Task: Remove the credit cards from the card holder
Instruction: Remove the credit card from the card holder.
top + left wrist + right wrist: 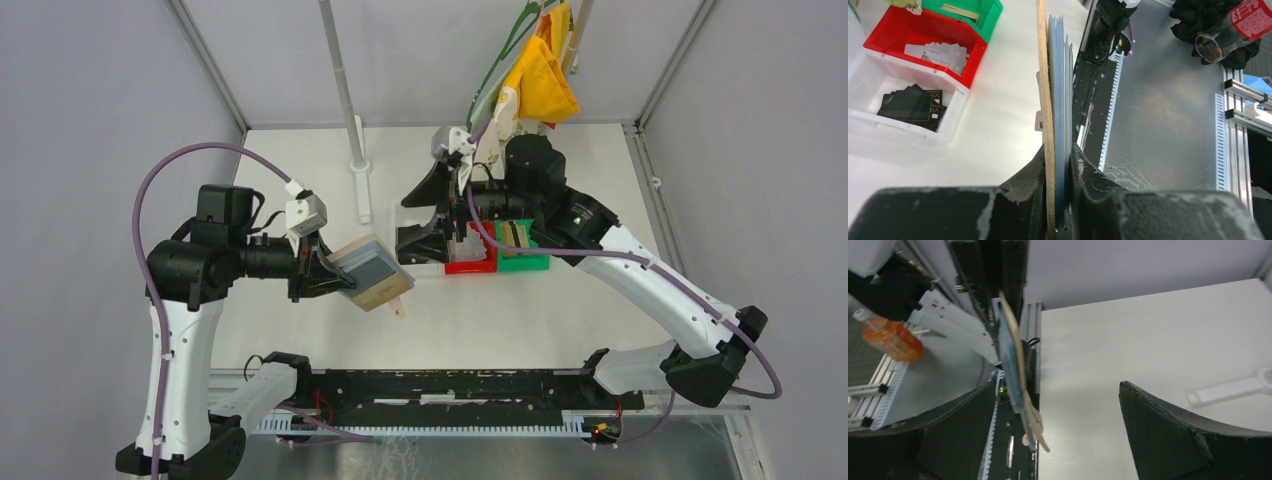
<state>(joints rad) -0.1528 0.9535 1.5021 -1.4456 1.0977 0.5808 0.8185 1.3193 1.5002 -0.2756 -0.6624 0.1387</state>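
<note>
While the card holder [372, 272] was clamped edge-on above the table [500, 310] by the left jaws, its tan strap tab [399, 308] dangling, the right jaws were spread wide near the red bin [470, 265], where pale credit cards [938, 52] were lying.

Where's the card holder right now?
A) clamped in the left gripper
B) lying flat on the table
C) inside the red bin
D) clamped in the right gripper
A: the left gripper is shut on the card holder, which shows edge-on between its fingers, while the right gripper stands open with nothing in it.
</note>
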